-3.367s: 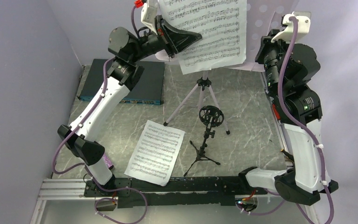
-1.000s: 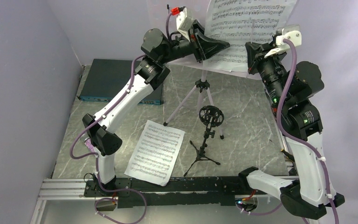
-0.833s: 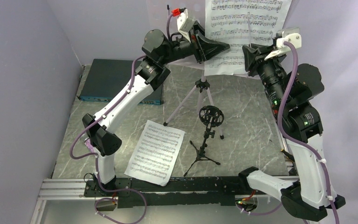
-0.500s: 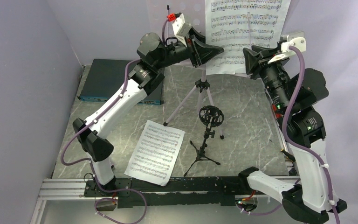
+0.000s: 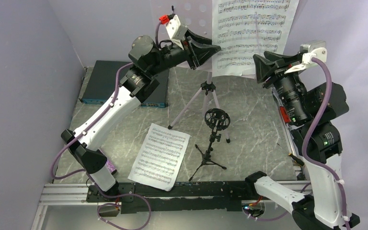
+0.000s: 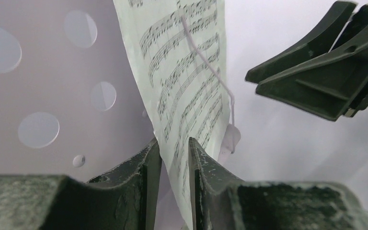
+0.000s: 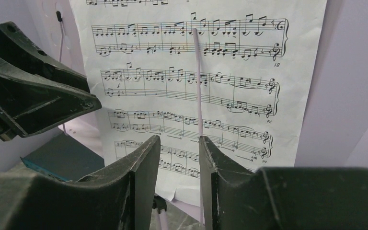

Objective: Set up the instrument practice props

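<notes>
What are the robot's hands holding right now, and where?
Nothing. The left gripper and right gripper are both open, close to the sheet-music page that rests on the music stand.

white sheet-music page [image 5: 249,33] stands upright on the lilac perforated music stand [image 5: 195,13], just ahead of the left gripper [image 5: 217,48] and right gripper [image 5: 258,69]; second page [image 5: 160,155] lies flat below them, beside the upright black mic stand [image 5: 214,139].

The left arm [image 5: 106,108] and right arm [image 5: 328,191] are white with black joints. Purple cable [image 5: 326,91] runs along each. A red plug [image 5: 163,19] tops the left wrist, near 12 o'clock. The left pincer [image 6: 175,143] and right pincer [image 7: 179,139] have dark, scuffed fingers [image 6: 139,187].
</notes>
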Tool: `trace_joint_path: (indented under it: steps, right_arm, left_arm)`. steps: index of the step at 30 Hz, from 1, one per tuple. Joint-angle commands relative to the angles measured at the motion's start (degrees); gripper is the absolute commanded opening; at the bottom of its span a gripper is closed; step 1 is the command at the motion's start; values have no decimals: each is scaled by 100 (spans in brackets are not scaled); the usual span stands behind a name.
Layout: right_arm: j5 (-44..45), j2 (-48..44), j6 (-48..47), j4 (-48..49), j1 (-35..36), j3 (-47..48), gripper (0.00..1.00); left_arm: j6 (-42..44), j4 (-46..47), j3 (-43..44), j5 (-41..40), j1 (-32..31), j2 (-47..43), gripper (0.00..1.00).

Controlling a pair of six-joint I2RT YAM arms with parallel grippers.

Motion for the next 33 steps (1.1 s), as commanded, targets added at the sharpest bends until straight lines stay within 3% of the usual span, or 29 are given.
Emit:
trace_joint_path:
  steps: [1, 10, 17, 20, 26, 33]
  right_arm:
    - [10, -117, 133, 269, 23, -54, 41]
    - [-77, -242, 197, 299, 23, -178, 45]
    - [-642, -475, 431, 467, 24, -511, 46]
    - [-917, -580, 610, 557, 25, -744, 47]
    - [-1364, -775, 919, 769, 23, -1220, 47]
    - [-1540, -893, 1107, 892, 23, -1591, 47]
  left_arm:
    - [252, -271, -66, -275, -32, -239, 33]
    - [692, -703, -803, -1018, -28, -985, 42]
    - [576, -1291, -1736, -766, -28, -2120, 57]
    - [476, -1723, -2321, -905, -32, -2697, 70]
    - [72, -2957, -3689, -2076, -33, -3899, 81]
    - [-1026, -4590, -5075, -3482, -32, -4443, 85]
